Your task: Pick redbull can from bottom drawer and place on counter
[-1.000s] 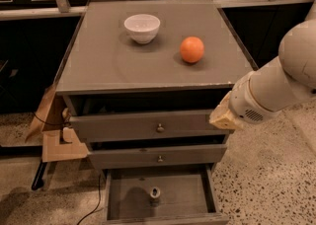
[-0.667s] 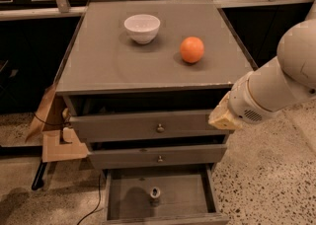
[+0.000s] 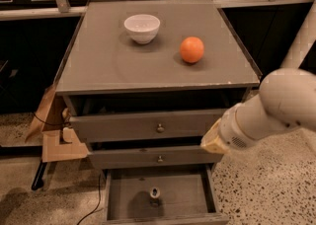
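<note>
The redbull can stands upright on the floor of the open bottom drawer, near its middle, with its silver top facing up. The counter is the grey top of the cabinet. My gripper is at the tan end of the white arm. It hangs in front of the cabinet's right side, level with the middle drawer, above and to the right of the can and not touching it.
A white bowl and an orange sit on the counter. Two knobbed drawers stand slightly open above the bottom one. A cardboard box lies on the floor to the left. Speckled floor lies to the right.
The arm's end has moved down and a little left, from level with the top drawer to level with the middle drawer. The can and the things on the counter have not moved.
</note>
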Tool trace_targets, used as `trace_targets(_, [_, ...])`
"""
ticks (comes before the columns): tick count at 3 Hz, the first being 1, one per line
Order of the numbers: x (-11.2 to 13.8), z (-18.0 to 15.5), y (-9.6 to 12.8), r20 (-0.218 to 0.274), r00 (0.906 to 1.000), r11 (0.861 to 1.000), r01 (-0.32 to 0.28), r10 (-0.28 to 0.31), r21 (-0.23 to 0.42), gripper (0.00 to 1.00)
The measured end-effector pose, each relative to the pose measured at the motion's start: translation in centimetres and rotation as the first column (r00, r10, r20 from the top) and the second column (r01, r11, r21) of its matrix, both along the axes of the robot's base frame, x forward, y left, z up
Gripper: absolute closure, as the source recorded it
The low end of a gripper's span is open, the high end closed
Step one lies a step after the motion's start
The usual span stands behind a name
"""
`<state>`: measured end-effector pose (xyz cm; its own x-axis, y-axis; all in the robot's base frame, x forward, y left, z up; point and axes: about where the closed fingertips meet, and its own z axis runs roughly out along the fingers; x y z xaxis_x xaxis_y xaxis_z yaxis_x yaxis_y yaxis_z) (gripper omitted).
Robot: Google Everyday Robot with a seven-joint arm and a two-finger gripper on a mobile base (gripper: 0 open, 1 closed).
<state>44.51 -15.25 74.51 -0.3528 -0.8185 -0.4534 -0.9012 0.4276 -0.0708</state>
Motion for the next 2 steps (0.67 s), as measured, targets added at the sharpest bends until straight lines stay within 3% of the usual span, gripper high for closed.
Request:
trace_targets(1, [-0.8,-7.5,0.9,-0.051,0.9983,0.996,0.033,-0.029,0.08,1.0])
trace_targets(2, [-1.7,-16.7,2.1,-0.09,0.9921,0.974,0.104,-0.088,0.202,1.0])
